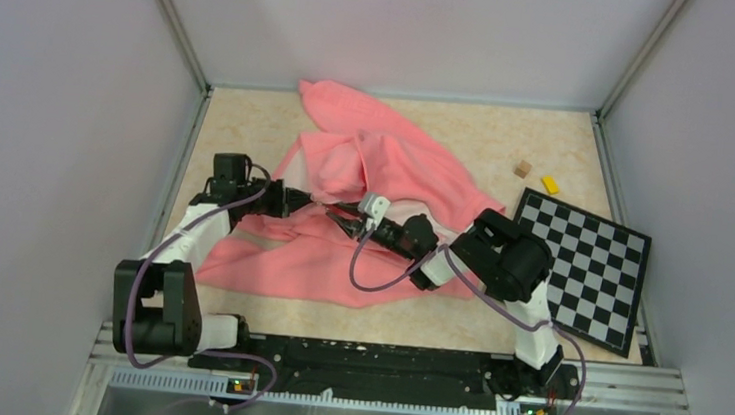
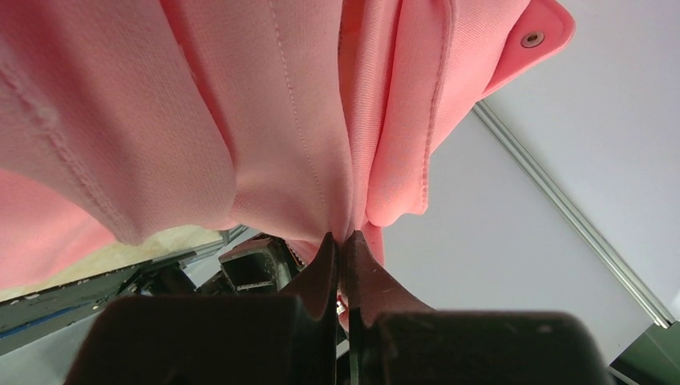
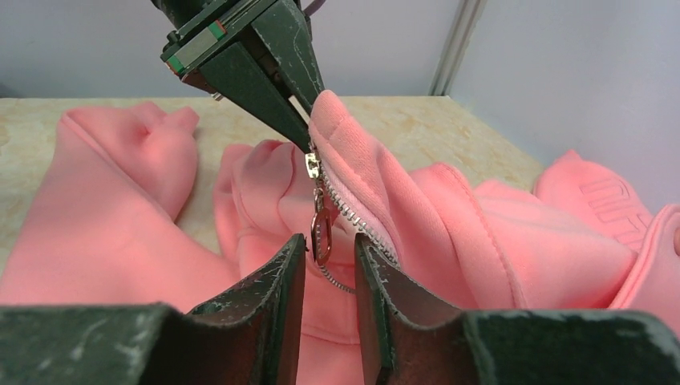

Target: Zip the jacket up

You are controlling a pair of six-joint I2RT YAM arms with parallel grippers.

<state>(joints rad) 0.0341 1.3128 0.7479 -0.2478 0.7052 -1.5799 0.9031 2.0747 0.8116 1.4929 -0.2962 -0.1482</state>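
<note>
Jacket edge pinched in L gripper, zip pull between parted R gripper

The salmon-pink fleece jacket lies across the middle of the beige stone-patterned worktop, one end reaching the far edge. Right of it, near the right wall, lies a flat black-and-white checkered board. Behind the board sit a small brown cube and, just right of it, a small yellow block. Over the jacket's middle, the black left pincer grips a raised fold. Below that grip, the silver metal zipper pull hangs between the parted fingers of the black right pincer.
</note>
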